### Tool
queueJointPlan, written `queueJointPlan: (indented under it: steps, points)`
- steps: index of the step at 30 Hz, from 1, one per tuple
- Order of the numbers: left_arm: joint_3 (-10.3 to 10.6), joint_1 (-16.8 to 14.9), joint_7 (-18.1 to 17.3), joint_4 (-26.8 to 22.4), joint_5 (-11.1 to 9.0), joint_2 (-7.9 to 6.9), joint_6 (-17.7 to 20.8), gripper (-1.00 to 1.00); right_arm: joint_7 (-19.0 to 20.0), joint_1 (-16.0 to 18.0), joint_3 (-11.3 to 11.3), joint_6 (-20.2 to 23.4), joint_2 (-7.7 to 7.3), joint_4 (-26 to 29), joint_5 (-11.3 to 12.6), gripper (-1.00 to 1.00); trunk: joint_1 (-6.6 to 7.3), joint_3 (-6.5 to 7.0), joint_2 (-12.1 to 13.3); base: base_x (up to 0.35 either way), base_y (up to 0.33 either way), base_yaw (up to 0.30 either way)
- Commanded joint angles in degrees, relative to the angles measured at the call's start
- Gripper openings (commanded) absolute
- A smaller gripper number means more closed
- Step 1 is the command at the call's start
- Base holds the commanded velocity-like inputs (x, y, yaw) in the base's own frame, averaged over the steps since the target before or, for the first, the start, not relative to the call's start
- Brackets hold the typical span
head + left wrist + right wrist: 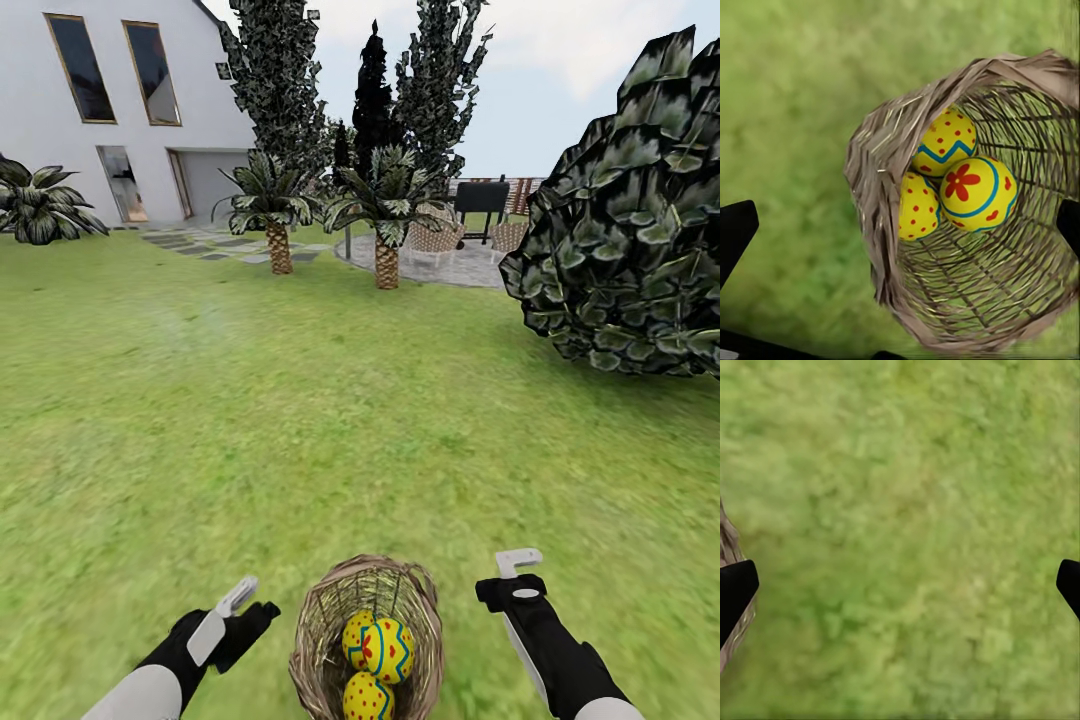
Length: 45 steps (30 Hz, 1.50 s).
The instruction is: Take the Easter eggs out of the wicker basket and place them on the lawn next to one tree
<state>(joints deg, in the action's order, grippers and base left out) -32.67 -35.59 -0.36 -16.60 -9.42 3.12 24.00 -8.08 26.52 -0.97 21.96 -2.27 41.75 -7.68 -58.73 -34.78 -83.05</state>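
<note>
The wicker basket (330, 640) stands on the lawn (300, 420) at the bottom centre of the head view, between my two arms. Three yellow Easter eggs with blue bands and red marks lie together inside it: one (977, 193) on top, one (945, 142) and one (916, 206) beside it. My left gripper (245, 605) hovers open just left of the basket, looking down into it. My right gripper (518, 572) is open over bare grass right of the basket, whose rim (729, 547) shows in the right wrist view. Two short palm-like trees (278, 240) (386, 255) stand far ahead.
A big mass of green-and-white leaves (630, 220) hangs at the right; I see no trunk under it. Tall dark conical trees (275, 90), a white house (110, 110), grey paving (450, 265) and a black grill (482, 200) lie far off.
</note>
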Motion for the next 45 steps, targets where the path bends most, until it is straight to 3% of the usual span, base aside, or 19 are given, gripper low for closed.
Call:
queueJointPlan:
  steps: [1,15,21,24,27,30,32,39,45]
  points:
    - [-0.25,-0.01,0.03,-0.34,-0.28,0.44,0.43,1.0,-0.01,0.02,-0.1,0.45,-0.02,0.09,-0.58,1.0,0.0,-0.06,-0.03,0.0,0.0,0.0]
    - [-0.13,-0.09,0.46,-2.83,-0.21,3.55,0.0,1.0,0.08,0.02,-0.17,0.43,-0.02,0.09,-0.6,1.0,0.0,-0.06,-0.03,0.0,0.0,0.0]
    - [0.05,-0.09,3.17,-2.12,-0.09,4.73,-0.13,1.0,0.06,0.02,-0.17,0.37,0.04,0.09,-0.74,1.0,0.0,-0.06,-0.03,0.0,0.0,0.0]
    - [0.18,-0.01,5.13,1.67,0.05,4.94,-5.63,1.0,0.07,0.02,-0.17,0.37,0.06,0.09,-0.69,1.0,0.0,-0.06,-0.03,0.0,0.0,0.0]
    - [0.43,-0.01,9.88,5.26,0.02,5.15,-13.55,1.0,0.08,0.02,-0.17,0.37,0.07,0.09,-0.73,1.0,0.0,-0.06,-0.03,0.0,0.0,0.0]
    - [0.49,-0.02,13.21,6.47,0.03,5.57,-16.31,1.0,0.08,0.02,-0.17,0.37,0.07,0.09,-0.71,1.0,0.0,-0.06,-0.03,0.0,0.0,0.0]
    - [0.5,-0.02,13.62,7.3,0.06,5.73,-16.7,1.0,0.08,0.02,-0.17,0.37,0.07,0.07,-0.68,1.0,0.0,-0.06,-0.03,0.0,0.0,0.0]
    - [0.51,-0.04,12.64,8.5,0.08,5.81,-17.83,1.0,0.08,0.02,-0.17,0.37,0.07,-0.38,-0.82,1.0,0.0,-0.06,-0.03,0.0,0.0,0.0]
    - [0.51,-0.01,6.31,8.48,0.1,5.47,-18.1,1.0,0.08,0.02,-0.17,0.37,0.07,-0.69,-0.92,1.0,0.0,-0.06,-0.03,0.0,0.0,0.0]
